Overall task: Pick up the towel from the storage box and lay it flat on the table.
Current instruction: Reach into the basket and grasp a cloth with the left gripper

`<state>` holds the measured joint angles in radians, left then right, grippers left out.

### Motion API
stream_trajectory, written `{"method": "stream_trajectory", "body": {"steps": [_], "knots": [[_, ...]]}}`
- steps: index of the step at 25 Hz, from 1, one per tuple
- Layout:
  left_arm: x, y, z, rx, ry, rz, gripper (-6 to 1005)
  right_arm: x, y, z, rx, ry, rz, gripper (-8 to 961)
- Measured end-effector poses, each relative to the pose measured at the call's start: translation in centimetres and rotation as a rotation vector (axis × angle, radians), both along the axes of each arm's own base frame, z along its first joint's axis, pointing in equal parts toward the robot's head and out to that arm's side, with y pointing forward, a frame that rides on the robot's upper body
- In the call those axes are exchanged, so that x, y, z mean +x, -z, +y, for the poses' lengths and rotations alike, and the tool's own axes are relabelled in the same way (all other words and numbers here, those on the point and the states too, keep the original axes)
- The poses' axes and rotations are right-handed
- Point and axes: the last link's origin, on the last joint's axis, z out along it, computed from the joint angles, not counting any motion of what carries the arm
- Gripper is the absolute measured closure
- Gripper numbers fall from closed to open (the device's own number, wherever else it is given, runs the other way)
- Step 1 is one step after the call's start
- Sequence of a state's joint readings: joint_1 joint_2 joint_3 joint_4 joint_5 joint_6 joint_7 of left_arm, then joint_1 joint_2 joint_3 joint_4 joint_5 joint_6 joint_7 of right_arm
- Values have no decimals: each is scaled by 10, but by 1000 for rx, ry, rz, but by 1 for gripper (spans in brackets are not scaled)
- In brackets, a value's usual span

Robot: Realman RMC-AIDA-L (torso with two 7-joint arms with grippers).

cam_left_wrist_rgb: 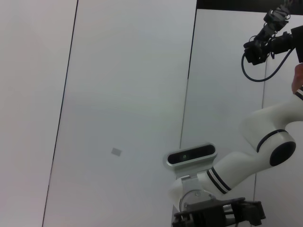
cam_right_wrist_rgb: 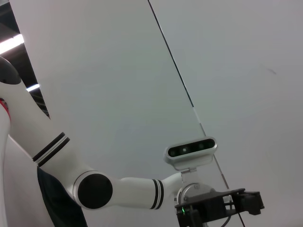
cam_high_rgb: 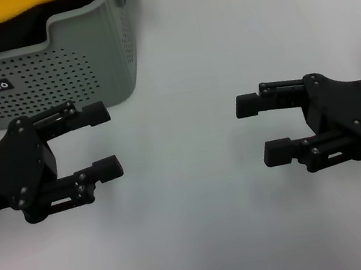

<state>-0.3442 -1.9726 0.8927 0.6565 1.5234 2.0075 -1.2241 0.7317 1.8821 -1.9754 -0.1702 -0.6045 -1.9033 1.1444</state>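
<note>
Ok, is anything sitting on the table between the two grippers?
No. In the head view only bare table lies between the left gripper and the right gripper, both open.

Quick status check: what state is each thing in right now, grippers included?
Yellow fluffy towel: bunched inside the box, not yet picked up.
Pale grey-green perforated plastic storage box: upright on the table.
White table: no towel laid out on it.
Left gripper: open, empty, beside the box.
Right gripper: open, empty, above the table.
</note>
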Motion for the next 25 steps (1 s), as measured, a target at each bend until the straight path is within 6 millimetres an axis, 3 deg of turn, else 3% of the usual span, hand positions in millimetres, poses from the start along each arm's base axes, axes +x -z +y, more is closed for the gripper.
{"method": "stream_trajectory", "body": {"steps": [5,9,13,16,17,18,25], "knots": [[0,-1,4,20,-16,5,283,2,1,2,16,10,-8,164],[-5,-11,16,143,-139,-25,286,9,6,6,52,58,-48,164],[-11,-38,11,348,-251,-41,288,18,10,8,78,107,-86,164],[-16,-64,6,430,-357,-54,290,21,16,10,94,139,-103,164],[-16,-64,6,430,-357,-54,291,21,16,11,100,148,-103,164],[-16,-85,8,491,-439,-26,291,22,17,11,104,157,-101,165],[-23,-115,18,655,-608,111,296,21,22,11,108,177,-98,165]]}}
